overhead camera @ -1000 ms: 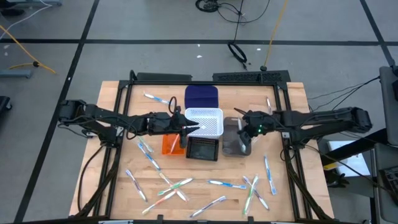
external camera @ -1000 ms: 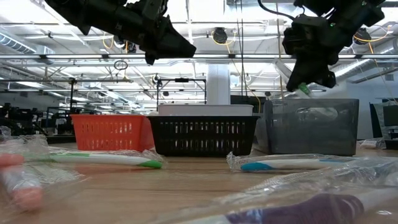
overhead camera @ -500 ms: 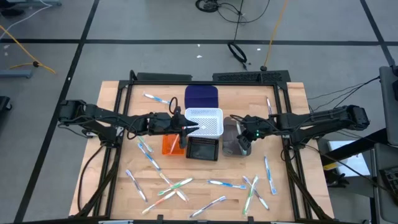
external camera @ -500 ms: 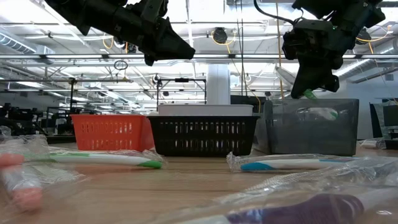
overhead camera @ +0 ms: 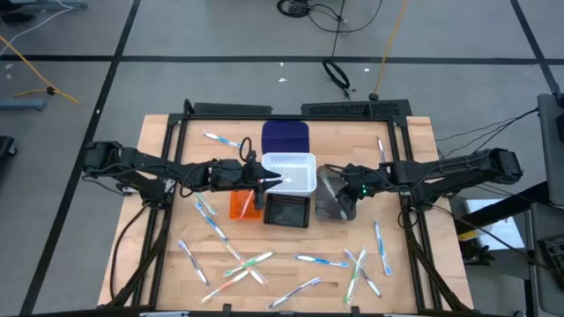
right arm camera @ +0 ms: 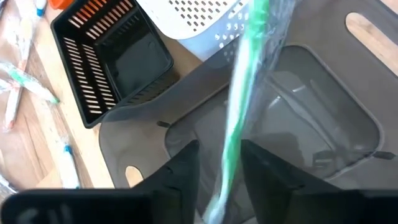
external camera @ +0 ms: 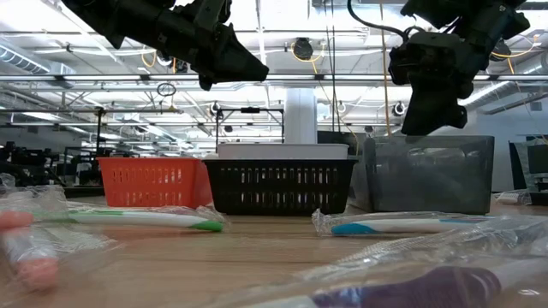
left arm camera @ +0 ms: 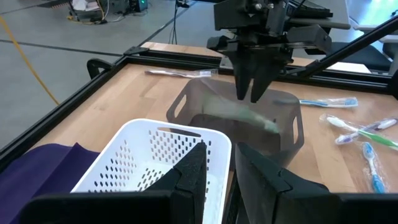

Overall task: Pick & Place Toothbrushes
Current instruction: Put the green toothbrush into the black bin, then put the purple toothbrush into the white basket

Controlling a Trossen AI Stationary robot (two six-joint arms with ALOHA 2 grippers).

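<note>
Across the wooden table [overhead camera: 167,282] wrapped toothbrushes [overhead camera: 264,262] lie scattered. My right hand [left arm camera: 252,93] hangs over the grey bin [left arm camera: 273,124], fingers parted — a green toothbrush [right arm camera: 242,106] dropping in. My left hand [overhead camera: 263,182] hovers above the white basket [overhead camera: 295,172] — narrowly open.

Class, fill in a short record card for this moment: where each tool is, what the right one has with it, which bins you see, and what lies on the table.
right tool: above the grey bin, fingers apart
item there: green toothbrush in a clear wrapper, over the grey bin
left tool: over the white bin
other bins: orange bin, black bin
table: wrapped toothbrushes scattered
</note>
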